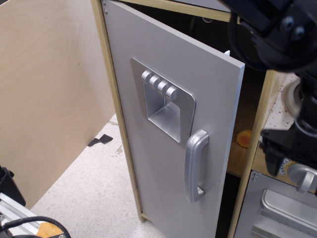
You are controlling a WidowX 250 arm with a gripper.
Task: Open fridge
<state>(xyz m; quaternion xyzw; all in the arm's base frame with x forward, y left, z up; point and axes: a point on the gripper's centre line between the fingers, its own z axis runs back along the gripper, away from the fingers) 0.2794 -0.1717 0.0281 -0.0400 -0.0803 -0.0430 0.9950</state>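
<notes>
The fridge (148, 158) has a light wood frame and a matte silver door, which stands ajar, swung out on its left hinge with the dark inside showing along its right edge. Its recessed dispenser panel (163, 106) has round buttons, and the vertical silver handle (195, 166) is free. My black arm fills the upper right. My gripper (296, 166) hangs at the right edge, right of the door and apart from it. One finger (271, 156) shows and the other is cut off by the frame; a wide gap beside it, nothing held.
An orange object (243, 139) lies on a shelf inside the fridge. The small silver oven door (277, 213) with its round knob (304, 178) sits below my gripper. A plywood wall (49, 89) stands at left. Speckled floor with black tape (100, 140) lies below.
</notes>
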